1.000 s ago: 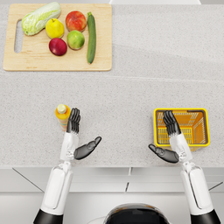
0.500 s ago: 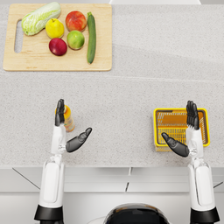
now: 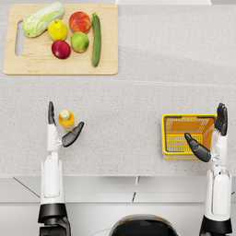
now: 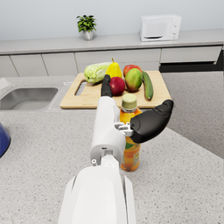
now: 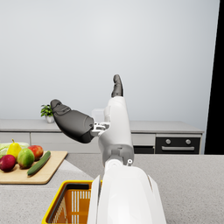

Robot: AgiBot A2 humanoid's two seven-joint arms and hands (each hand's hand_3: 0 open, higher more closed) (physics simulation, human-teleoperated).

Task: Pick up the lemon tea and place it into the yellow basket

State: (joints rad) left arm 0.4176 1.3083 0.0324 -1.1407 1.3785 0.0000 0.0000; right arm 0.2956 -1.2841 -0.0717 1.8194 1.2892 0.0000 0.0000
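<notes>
From the head view, the lemon tea stands upright on the speckled tabletop, well apart from the yellow basket, which lies toward three o'clock of it. The left hand brackets the bottle — its fingers stand at the bottle's nine o'clock and the thumb reaches up from about five o'clock — yet nothing is clamped; the hand is spread apart around the bottle, and I cannot tell whether any part touches it. The left hand is plainly the nearer one. The right hand hovers over the basket's three o'clock side, fingers apart, holding nothing. A cutting board with cabbage, fruit and a cucumber sits off at twelve o'clock.

In the left wrist view the bottle's long axis is vertical, cap up, and it stands just beyond the left hand, between the raised fingers and the dark thumb. The coming grasp should turn on closing across that upright body.

The right wrist view shows the right hand spread and raised above the basket.

Against half a second ago, the left hand has slid so the bottle sits deeper between fingers and thumb, while the right hand has drifted toward the basket's outer edge.
</notes>
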